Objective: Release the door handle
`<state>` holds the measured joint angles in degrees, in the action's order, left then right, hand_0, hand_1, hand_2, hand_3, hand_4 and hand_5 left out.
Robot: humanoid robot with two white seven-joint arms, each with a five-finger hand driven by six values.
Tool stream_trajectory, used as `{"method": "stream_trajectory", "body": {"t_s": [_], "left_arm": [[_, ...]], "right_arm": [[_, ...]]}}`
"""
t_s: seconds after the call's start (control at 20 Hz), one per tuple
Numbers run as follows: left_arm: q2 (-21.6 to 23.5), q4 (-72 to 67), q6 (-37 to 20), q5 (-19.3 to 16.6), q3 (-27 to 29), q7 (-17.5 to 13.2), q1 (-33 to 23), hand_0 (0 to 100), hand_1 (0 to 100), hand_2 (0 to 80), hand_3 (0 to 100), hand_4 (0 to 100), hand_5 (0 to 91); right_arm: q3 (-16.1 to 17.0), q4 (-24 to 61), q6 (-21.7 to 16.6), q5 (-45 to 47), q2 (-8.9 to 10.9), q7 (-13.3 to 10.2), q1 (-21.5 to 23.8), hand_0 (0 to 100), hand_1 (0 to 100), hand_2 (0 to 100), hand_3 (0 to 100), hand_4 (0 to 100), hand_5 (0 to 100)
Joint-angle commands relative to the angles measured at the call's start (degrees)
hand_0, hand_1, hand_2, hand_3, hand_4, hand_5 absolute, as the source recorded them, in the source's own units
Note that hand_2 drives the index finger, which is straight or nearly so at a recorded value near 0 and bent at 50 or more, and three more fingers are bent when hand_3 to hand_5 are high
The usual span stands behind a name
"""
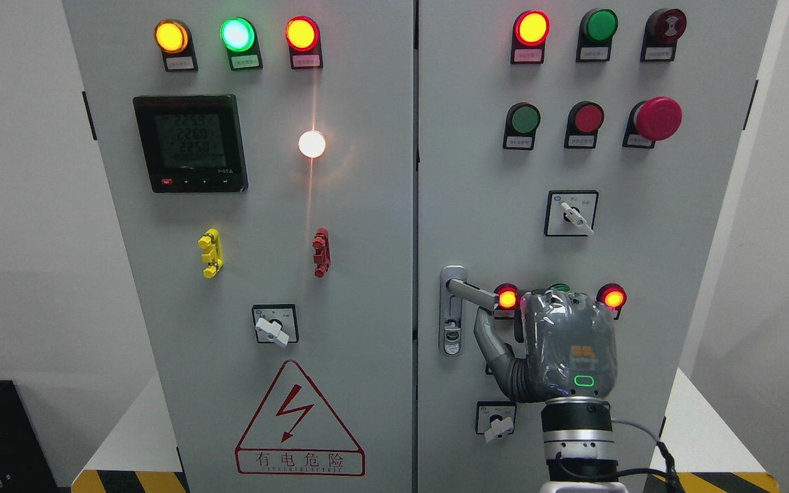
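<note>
**Hand by the handle**

The handle was on the right door, low on its left side. It stuck out long and flat, pointing right. The right hand sat just right of it and a bit lower. Its thumb reached up under the bar, very near it. I could not tell if the fingers were wrapped around the bar's tip. To let go, the hand would likely pull back and to the right.

Right hand raised at the right cabinet door, thumb under the door handle. Whether the fingers grip the lever is hidden.
</note>
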<state>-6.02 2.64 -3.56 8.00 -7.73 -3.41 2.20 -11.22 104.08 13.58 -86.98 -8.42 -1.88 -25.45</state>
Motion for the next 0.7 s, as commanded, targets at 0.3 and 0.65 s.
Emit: {"method": "stream_trajectory", "body": {"t_s": [0.3,0.65], "left_arm": [[-0.04,0.00,-0.04,0.00,0.00,-0.01,0.00,12,56,0.0,0,0,0.0],[-0.04,0.00,-0.04,0.00,0.00,-0.01,0.00,12,56,0.0,0,0,0.0]], "right_arm": [[-0.03,5.51,-0.22,0.23,0.42,-1.10,6.28,51,23,67,100,94,98],[1.63,10.17,-1.89,0.40,1.91,-1.98,12.70,50,22,49,75,74,71]]}}
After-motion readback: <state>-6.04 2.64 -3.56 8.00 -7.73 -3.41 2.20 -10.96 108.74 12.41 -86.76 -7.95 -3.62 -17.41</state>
